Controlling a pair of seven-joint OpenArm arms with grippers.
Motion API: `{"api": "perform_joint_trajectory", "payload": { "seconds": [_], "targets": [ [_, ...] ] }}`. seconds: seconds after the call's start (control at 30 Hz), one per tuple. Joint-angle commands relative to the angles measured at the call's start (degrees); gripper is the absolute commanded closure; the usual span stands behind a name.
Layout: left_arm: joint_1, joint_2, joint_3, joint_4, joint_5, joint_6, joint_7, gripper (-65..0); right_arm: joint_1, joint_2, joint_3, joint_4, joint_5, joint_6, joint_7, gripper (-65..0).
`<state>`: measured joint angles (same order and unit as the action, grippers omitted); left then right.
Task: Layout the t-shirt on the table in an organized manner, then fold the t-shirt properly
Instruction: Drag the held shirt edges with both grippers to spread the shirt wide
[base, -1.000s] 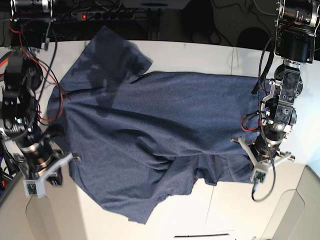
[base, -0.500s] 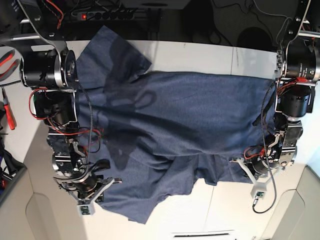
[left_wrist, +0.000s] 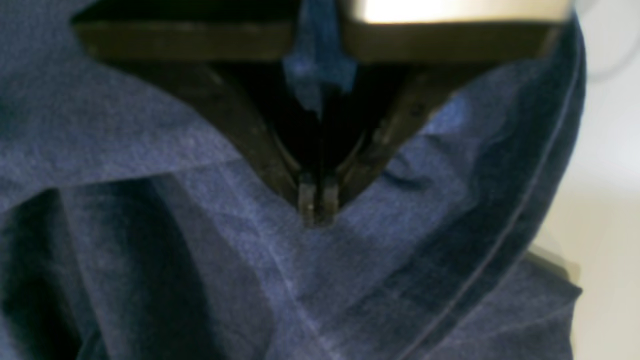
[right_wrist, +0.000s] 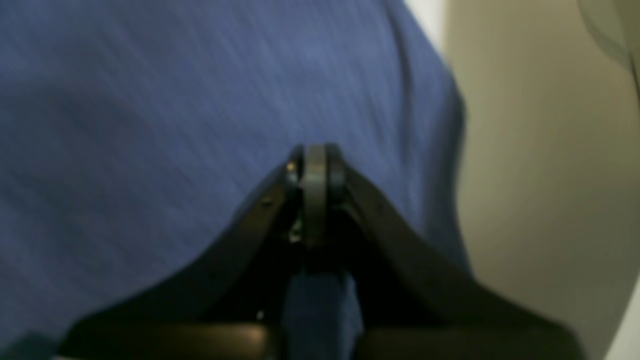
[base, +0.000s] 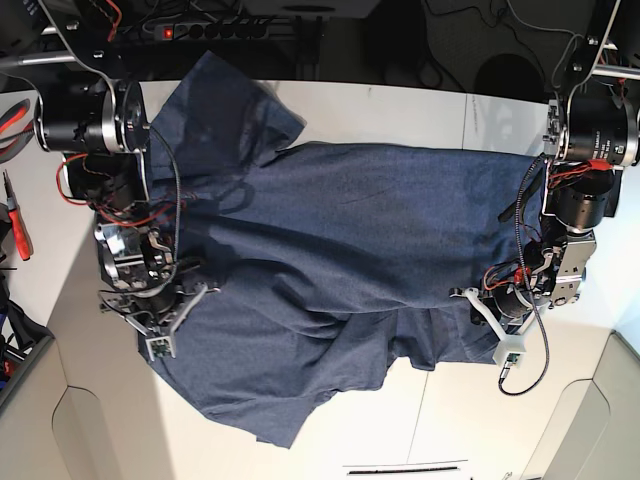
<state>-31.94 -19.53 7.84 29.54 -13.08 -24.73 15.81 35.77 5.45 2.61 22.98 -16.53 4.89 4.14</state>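
On the table (base: 420, 110) the shirt (base: 340, 250) lies spread wide but not flat, with big wrinkles in the middle, one sleeve pointing to the far edge and a loose flap hanging toward the near edge. No lettering is visible from the base view.

Both grippers are over the cloth at its two ends. The left gripper (left_wrist: 316, 200) has its jaws pressed together, and a thin strip of blue fabric shows between the fingers higher up, but I judge it is empty and only resting on the shirt near a stitched hem. The right gripper (right_wrist: 315, 165) is closed too, with blue cloth visible between the fingers near the camera; its picture is blurred, so how much fabric it holds I cannot tell.

The layout step looks unfinished, because the body is still creased and one side is folded over itself.

The risks from here, as I see them:
- If both arms grip the shirt and pull apart too strongly, a thin pinch may slip out and one end will drop in a heap.
- If only one layer is held, the lower layer will stay wrinkled below.
- The near flap is close to the table edge, so dragging that way may let the cloth slide off.
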Motion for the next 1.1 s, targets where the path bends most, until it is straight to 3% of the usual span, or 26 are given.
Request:
{"api": "perform_joint_trajectory", "payload": {
  "seconds": [0.0, 0.07, 0.3, 0.43, 0.63, 0.9, 1.07],
  "targets": [
    [-1.03, -0.76, -0.13, 0.39, 0.50, 0.09, 1.20, 0.0, 1.55, 1.05, 0.42, 0.76, -0.20, -1.14, 0.04, 0.0],
    [-1.03, -0.92, -0.13, 0.39, 0.50, 1.62, 1.29, 0.0, 0.63, 2.32, 1.33, 0.76, -0.17, -2.16, -0.11, 0.0],
    [-1.01, -1.49, -0.13, 0.39, 2.97, 14.82, 2.58, 0.0, -1.03, 5.51, 9.62, 0.72, 0.70, -3.72, -0.33, 0.0],
    [-0.85, -1.44, -0.15, 0.39, 5.70, 22.71, 1.90, 0.0, -1.38, 5.97, 14.01, 0.72, 2.64, -3.67, -0.33, 0.0],
    [-0.24, -1.46, -0.15, 1.11, 8.70, 30.12, -0.17, 0.0, -2.67, 5.95, 15.80, 0.72, 2.60, -4.04, -0.31, 0.0],
    [-0.04, -2.03, -0.15, 1.11, 9.73, 27.91, 6.14, 0.0, -4.92, 5.92, 15.80, 0.74, 4.00, -4.72, -0.63, 0.0],
    [0.04, -3.72, -0.15, 1.18, 8.17, 27.85, 1.60, 0.0, -4.98, 5.79, 15.80, 1.16, 7.34, -4.59, -0.50, 0.0]
  ]
}}
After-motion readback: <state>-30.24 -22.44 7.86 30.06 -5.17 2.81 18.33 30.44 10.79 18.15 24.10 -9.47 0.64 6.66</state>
